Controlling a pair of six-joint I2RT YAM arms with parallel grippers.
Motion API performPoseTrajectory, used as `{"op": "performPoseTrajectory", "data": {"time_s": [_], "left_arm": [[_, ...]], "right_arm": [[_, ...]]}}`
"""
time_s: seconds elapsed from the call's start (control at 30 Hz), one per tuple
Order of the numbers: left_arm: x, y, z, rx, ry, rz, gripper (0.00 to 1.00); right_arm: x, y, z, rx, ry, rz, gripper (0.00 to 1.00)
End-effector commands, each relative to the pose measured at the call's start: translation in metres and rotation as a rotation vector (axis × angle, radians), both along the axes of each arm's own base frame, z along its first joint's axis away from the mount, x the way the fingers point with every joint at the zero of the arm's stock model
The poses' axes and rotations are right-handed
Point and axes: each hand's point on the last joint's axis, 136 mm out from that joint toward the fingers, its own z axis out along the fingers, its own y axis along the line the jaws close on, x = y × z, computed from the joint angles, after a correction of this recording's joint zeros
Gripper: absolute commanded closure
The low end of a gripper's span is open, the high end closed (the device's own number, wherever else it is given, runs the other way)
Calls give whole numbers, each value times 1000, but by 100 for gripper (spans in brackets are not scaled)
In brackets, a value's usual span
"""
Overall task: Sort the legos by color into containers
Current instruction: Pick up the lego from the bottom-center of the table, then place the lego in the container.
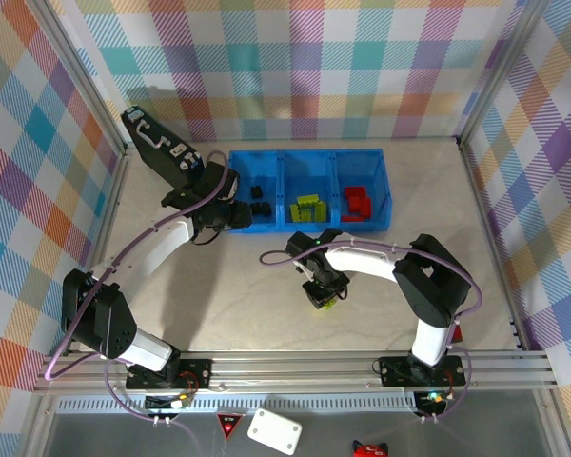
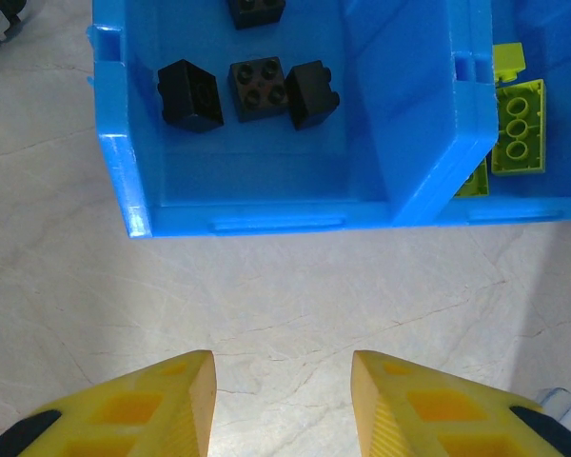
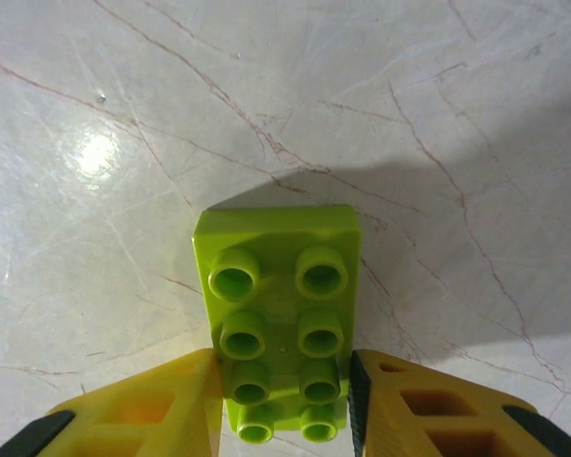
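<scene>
One blue tray point(image 2: 276, 221) is sitting on the table point(image 1: 247, 314), and it is showing three square boxes in a row. Two claws are working near it.

In the tray's left box, four black bricks point(image 2: 257, 88) are lying, but the top one is getting cut off by the picture's edge. The middle box is holding lime bricks point(image 1: 309, 207) and the right box is holding red bricks point(image 1: 358, 202). Both piles are looking too small and bunched up to count.

One more lime brick point(image 3: 276, 286) is being held outside the tray, on its near side, in front of the middle box. It is showing eight bumps facing up, two across and four along. Its long side is pointing straight away from the right claw point(image 3: 281, 386), whose two fingers are squeezing its near end from both sides. I cannot tell if it is touching the table.

The left claw point(image 2: 284, 367) is hanging just in front of the tray's left box, fingers apart, gripping nothing.
</scene>
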Motion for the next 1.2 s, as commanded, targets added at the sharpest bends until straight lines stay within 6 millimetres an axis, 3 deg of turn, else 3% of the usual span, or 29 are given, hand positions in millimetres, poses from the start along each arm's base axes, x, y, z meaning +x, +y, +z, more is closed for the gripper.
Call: {"op": "performPoseTrajectory", "data": {"time_s": [0.0, 0.63, 0.93, 1.17], "left_arm": [[-6, 9, 0, 16, 4, 13, 58], [-18, 23, -5, 48, 9, 22, 58], [-36, 32, -17, 31, 32, 55, 58], [-60, 37, -37, -12, 69, 91, 57]], "right_arm": [[-1, 5, 1, -4, 12, -7, 63], [19, 23, 24, 43, -39, -173, 65], [54, 34, 48, 92, -79, -322, 65], [100, 50, 74, 171, -119, -417, 65]]}}
